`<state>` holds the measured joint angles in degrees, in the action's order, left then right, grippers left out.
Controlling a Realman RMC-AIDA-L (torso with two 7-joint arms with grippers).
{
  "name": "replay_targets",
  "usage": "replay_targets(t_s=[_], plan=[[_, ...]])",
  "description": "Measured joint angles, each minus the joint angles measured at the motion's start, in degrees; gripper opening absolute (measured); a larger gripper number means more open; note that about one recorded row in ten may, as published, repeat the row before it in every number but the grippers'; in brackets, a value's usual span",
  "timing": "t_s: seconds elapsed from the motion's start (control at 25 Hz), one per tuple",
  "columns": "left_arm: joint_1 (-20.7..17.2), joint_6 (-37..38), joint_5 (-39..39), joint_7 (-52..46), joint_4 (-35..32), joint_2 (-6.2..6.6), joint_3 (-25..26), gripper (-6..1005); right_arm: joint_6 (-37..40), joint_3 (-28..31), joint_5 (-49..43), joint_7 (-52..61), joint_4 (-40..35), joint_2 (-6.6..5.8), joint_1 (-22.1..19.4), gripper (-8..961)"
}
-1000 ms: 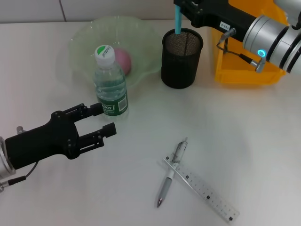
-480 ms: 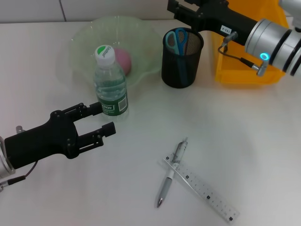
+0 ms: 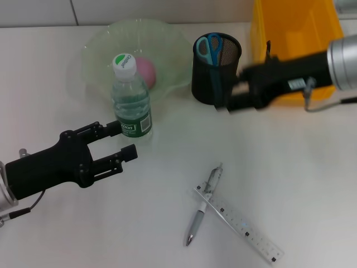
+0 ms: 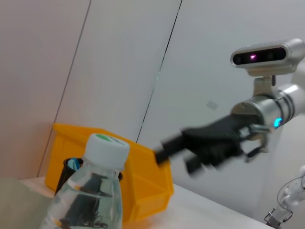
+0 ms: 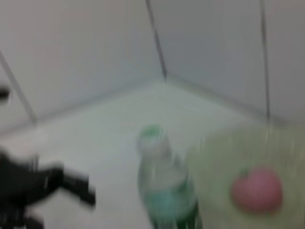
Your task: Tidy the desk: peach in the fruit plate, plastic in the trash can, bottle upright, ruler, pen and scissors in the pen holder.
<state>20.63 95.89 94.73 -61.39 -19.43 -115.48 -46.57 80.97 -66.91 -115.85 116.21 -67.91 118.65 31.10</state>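
My right gripper (image 3: 231,100), fingers too blurred to tell, sits beside the pen holder (image 3: 215,70)
Peach (image 3: 146,71) plated, bottle (image 3: 130,100) upright, scissors (image 3: 210,49) in; pen (image 3: 202,207) and ruler (image 3: 239,224) left near the desk's front edge

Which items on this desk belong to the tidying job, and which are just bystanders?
Job items:
peach in the fruit plate
bottle, upright
scissors in the pen holder
pen and ruler, crossed on the desk
yellow trash bin

Bystanders:
none among the loose items; only the left gripper near the bottle and the right gripper beside the holder.
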Motion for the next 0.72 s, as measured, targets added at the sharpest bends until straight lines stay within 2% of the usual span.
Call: replay_targets(t_s=[0.16, 0.32, 0.36, 0.48, 0.52, 0.56, 0.72], plan=[[0.1, 0.0, 0.0, 0.0, 0.0, -0.01, 0.0, 689, 12.2, -2.6, -14.7, 16.2, -9.9, 0.41, 2.0, 623], [0.4, -0.1, 0.0, -0.1, 0.0, -0.01, 0.0, 689, 19.1, -7.9, -18.7, 27.7, -12.0, 0.51, 4.2, 623], [0.6, -0.1, 0.1, -0.1, 0.0, -0.01, 0.0, 688, 20.6, -11.4, -20.5, 31.3, -12.0, 0.56, 5.1, 623], [0.8, -0.2, 0.3, -0.1, 0.0, -0.01, 0.0, 688, 19.8, -17.6, -24.8, 36.1, -12.0, 0.82, 5.8, 623], [0.8, -0.2, 0.3, -0.1, 0.0, -0.01, 0.0, 688, 19.8, -17.6, -24.8, 36.1, -12.0, 0.82, 5.8, 623], [0.9, -0.3, 0.3, -0.1, 0.0, -0.01, 0.0, 688, 18.2, -21.0, -26.2, 38.4, -11.9, 0.96, 5.9, 623], [0.9, -0.3, 0.3, -0.1, 0.0, -0.01, 0.0, 687, 15.5, -25.2, -26.4, 40.8, -11.7, 1.11, 5.9, 622]])
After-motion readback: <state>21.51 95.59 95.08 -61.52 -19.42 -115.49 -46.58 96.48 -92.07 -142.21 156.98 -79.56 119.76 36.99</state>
